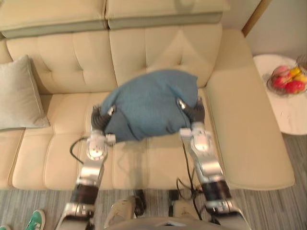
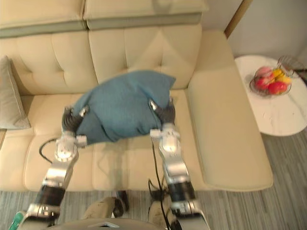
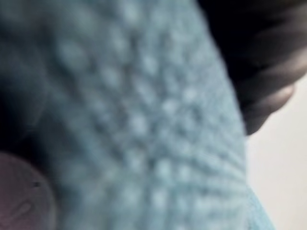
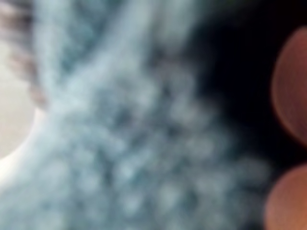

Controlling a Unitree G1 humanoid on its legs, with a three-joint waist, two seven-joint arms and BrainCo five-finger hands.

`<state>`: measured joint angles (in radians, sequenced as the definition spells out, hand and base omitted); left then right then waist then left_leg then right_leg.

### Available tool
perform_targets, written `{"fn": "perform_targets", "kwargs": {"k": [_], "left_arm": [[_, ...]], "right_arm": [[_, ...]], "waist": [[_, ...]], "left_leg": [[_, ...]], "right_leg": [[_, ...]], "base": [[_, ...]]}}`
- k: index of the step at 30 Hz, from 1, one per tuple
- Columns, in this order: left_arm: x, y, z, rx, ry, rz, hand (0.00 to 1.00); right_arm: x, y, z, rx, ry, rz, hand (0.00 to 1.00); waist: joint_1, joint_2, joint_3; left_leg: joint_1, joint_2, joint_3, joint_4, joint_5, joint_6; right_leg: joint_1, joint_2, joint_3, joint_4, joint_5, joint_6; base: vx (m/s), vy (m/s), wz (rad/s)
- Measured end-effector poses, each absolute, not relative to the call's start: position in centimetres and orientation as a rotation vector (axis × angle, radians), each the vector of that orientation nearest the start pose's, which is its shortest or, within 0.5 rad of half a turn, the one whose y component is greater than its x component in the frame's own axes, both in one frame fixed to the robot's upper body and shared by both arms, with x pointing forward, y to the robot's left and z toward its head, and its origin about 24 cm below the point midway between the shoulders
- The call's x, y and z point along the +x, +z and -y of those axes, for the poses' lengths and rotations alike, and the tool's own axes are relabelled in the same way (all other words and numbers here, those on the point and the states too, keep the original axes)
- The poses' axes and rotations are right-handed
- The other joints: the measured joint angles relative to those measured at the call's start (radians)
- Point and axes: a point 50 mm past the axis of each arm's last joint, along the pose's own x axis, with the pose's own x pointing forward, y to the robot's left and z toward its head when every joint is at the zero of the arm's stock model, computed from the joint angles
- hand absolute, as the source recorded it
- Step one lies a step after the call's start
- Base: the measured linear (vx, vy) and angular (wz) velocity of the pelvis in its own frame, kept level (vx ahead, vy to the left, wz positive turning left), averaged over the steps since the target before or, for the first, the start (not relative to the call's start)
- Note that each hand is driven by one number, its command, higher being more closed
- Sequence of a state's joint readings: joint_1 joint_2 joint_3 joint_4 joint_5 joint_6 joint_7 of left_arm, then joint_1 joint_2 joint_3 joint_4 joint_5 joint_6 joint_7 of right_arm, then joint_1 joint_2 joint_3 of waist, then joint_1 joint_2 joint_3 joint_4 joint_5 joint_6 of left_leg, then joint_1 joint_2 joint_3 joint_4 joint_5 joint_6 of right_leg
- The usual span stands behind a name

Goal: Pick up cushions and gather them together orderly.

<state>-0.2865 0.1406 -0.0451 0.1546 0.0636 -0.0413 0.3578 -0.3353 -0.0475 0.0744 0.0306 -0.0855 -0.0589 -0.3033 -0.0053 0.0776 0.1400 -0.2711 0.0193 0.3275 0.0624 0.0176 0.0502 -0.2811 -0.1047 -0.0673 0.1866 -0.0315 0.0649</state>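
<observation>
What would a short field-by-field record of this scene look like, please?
held item: blue cushion, held up over the sofa seat between both hands
left hand: at the cushion's left edge
right hand: at its right edge
sofa: cream
other cushion: grey cushion, leaning on the backrest at the sofa's left end
side table: white, right of the sofa, bearing a fruit bowl

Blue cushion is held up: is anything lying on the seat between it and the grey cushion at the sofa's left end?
Nothing visible. Bare sofa seat lies between the blue cushion, gripped by the left hand and right hand, and the grey cushion.
</observation>
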Motion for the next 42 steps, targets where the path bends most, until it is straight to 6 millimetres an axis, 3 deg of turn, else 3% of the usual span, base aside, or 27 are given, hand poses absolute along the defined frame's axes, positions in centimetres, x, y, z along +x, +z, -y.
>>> {"fn": "perform_targets", "kwargs": {"k": [3,4,5,8,13,14,18,22,32,37,40,42], "left_arm": [[32.0,12.5,-16.5,0.22,0.293,0.324,1.0],[32.4,13.5,-16.7,0.232,0.307,0.359,1.0],[32.9,15.4,-17.0,0.252,0.329,0.425,1.0],[33.8,19.6,-16.9,0.243,0.385,0.561,1.0],[34.4,25.3,-16.0,0.255,0.396,0.733,1.0],[34.6,27.4,-15.5,0.267,0.398,0.789,1.0],[34.3,31.2,-15.1,0.276,0.416,0.898,1.0],[34.2,35.3,-14.9,0.315,0.455,0.996,1.0],[34.4,37.5,-14.0,0.314,0.462,1.017,1.0],[34.6,37.4,-13.7,0.292,0.446,1.005,1.0],[34.8,37.2,-13.1,0.255,0.412,0.992,1.0],[35.3,36.5,-12.8,0.221,0.389,0.956,1.0]], "right_arm": [[31.0,15.1,12.1,-0.062,-0.217,0.448,1.0],[31.1,15.7,11.8,-0.05,-0.231,0.47,1.0],[31.1,17.1,11.4,-0.046,-0.255,0.525,1.0],[31.6,20.5,10.8,-0.031,-0.304,0.645,1.0],[30.4,24.9,11.0,0.036,-0.393,0.826,1.0],[30.2,26.5,11.3,0.05,-0.438,0.884,1.0],[29.8,29.3,11.3,0.099,-0.479,0.976,1.0],[29.7,32.4,11.5,0.127,-0.511,1.064,1.0],[34.0,35.1,13.1,0.126,-0.545,0.909,1.0],[34.1,37.3,14.0,0.075,-0.548,0.949,1.0],[34.3,38.3,14.6,0.067,-0.531,0.939,1.0],[34.4,38.3,14.8,0.08,-0.521,0.92,1.0]], "waist": [[0.004,0.004,0.014],[0.005,0.002,0.015],[0.006,-0.002,0.02],[0.019,0.002,0.031],[0.002,0.003,0.038],[-0.002,0.003,0.038],[-0.003,0.006,0.049],[0.005,0.006,0.079],[0.007,0.006,0.205],[0.006,0.006,0.232],[0.004,0.006,0.267],[0.006,0.005,0.271]], "left_leg": [[-0.032,-0.006,-0.019,0.041,-0.01,0.015],[-0.042,-0.009,-0.02,0.049,-0.014,0.018],[-0.078,-0.012,-0.026,0.093,-0.034,0.01],[-0.142,0.018,-0.026,0.145,-0.055,-0.01],[-0.164,0.025,-0.023,0.14,-0.049,-0.021],[-0.173,0.023,-0.02,0.133,-0.046,-0.025],[-0.181,0.022,-0.015,0.116,-0.031,-0.034],[-0.214,0.022,-0.019,0.047,0.029,-0.055],[-0.328,0.033,-0.021,-0.056,0.167,-0.095],[-0.401,0.05,-0.021,-0.059,0.186,-0.098],[-0.451,0.058,-0.018,-0.06,0.209,-0.13],[-0.508,0.065,0.017,-0.071,0.21,-0.132]], "right_leg": [[-0.087,-0.013,0.001,0.089,-0.085,0.001],[-0.106,-0.013,0.001,0.084,-0.082,-0.001],[-0.132,-0.01,-0.002,0.08,-0.027,-0.006],[-0.179,0.009,-0.002,0.098,-0.031,-0.007],[-0.214,0.015,0.003,0.115,-0.029,-0.011],[-0.229,0.015,0.004,0.115,-0.026,-0.014],[-0.248,0.017,0.007,0.115,-0.021,-0.019],[-0.308,0.026,0.003,0.11,-0.002,-0.039],[-0.423,0.043,-0.039,0.067,0.046,-0.065],[-0.486,0.055,-0.071,0.069,0.054,-0.078],[-0.532,0.058,-0.084,0.075,0.063,-0.089],[-0.609,0.059,-0.08,0.1,0.068,-0.096]], "base": [[-0.03,0.069,0.16],[-0.07,-0.027,0.35],[-0.09,-0.045,0.28],[-0.06,-0.091,0.01],[-0.03,-0.043,-0.04],[-0.01,0.015,-0.05],[0.0,0.005,-0.05],[-0.02,-0.045,0.03],[-0.03,-0.046,0.1],[-0.01,-0.027,0.14],[-0.01,-0.024,0.12],[-0.01,-0.003,-0.03]]}}
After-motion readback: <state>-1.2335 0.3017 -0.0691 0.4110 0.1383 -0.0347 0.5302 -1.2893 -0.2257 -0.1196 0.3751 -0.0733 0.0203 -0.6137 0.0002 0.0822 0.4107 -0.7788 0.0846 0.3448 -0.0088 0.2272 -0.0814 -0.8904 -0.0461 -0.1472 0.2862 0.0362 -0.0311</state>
